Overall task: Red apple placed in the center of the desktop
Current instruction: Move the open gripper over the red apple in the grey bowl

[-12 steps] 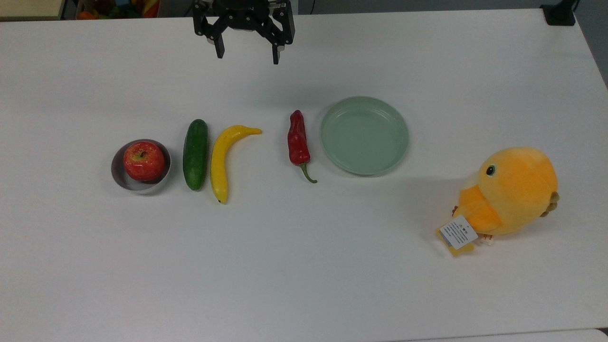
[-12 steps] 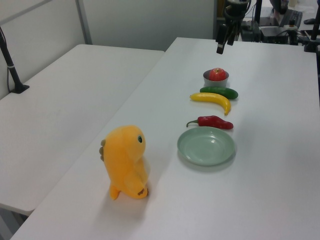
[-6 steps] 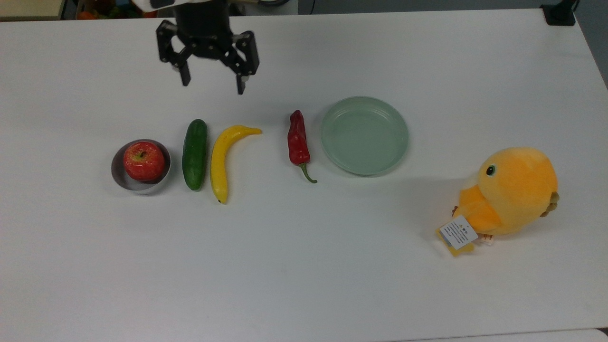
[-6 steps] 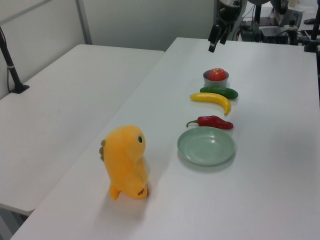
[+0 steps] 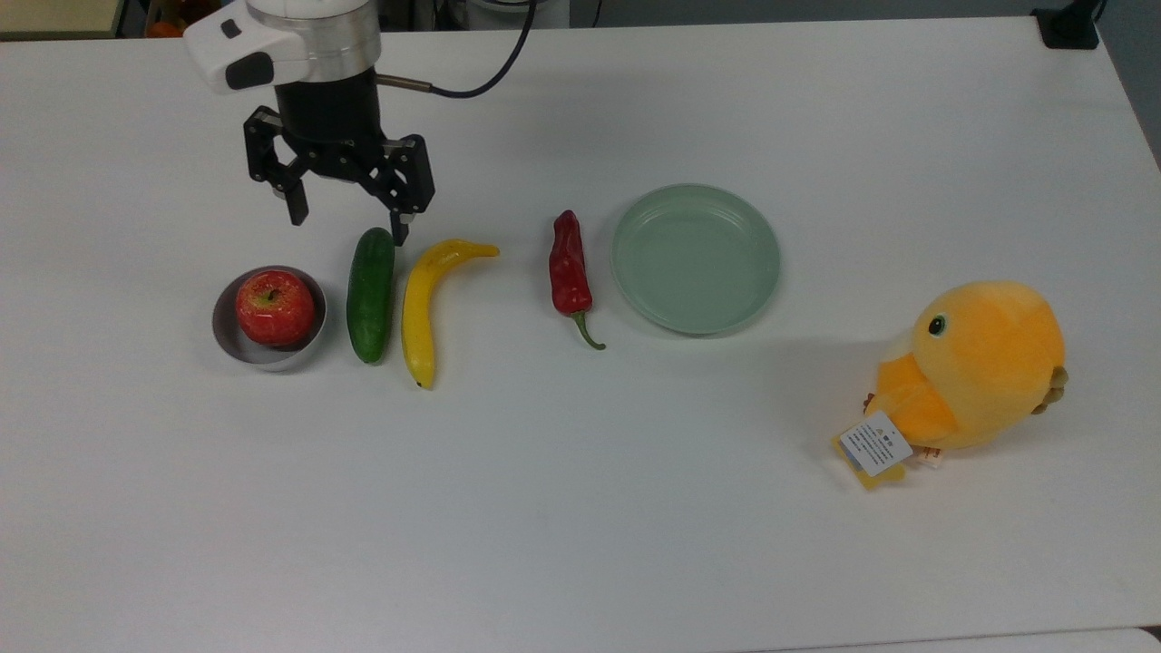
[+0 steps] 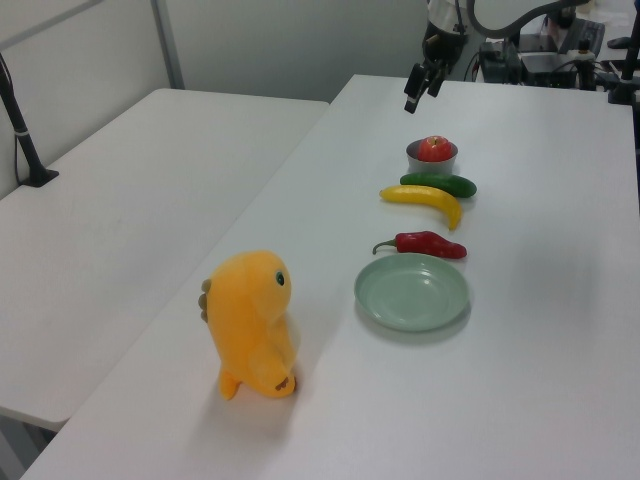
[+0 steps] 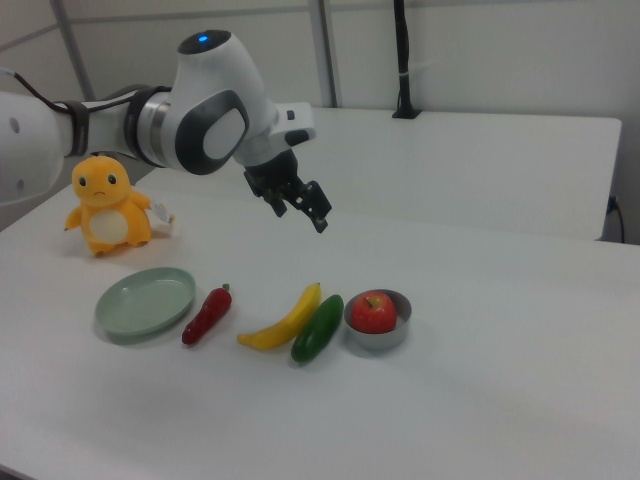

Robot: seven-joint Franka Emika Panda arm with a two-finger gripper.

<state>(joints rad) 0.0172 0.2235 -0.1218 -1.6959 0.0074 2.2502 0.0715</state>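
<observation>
Red apple (image 5: 275,307): we find it left of centre in the top view, sitting in a small grey bowl (image 5: 227,340); being round, it has no long axis we can name, and its stem dimple faces up toward the camera.

Row of objects: rightward from the bowl in the top view we see a cucumber (image 5: 371,295), a banana (image 5: 423,308), a red chili pepper (image 5: 569,268) (green stem toward the lower edge of the frame) and a pale green plate (image 5: 696,258); the cucumber, banana and pepper run roughly from top to bottom of the frame.

Gripper (image 5: 347,218): black, hanging above the desktop in the upper left of the top view, fingers spread apart and holding nothing; one fingertip appears over the cucumber's upper end.

Plush toy (image 5: 980,367): an orange dinosaur at the right of the top view, well apart from the row, with a white tag.

Desktop (image 5: 580,508): plain white, its lower edge bare.

Room: in the left view we see a second white table (image 6: 130,200) at the left and a pale wall (image 6: 300,45) behind.
</observation>
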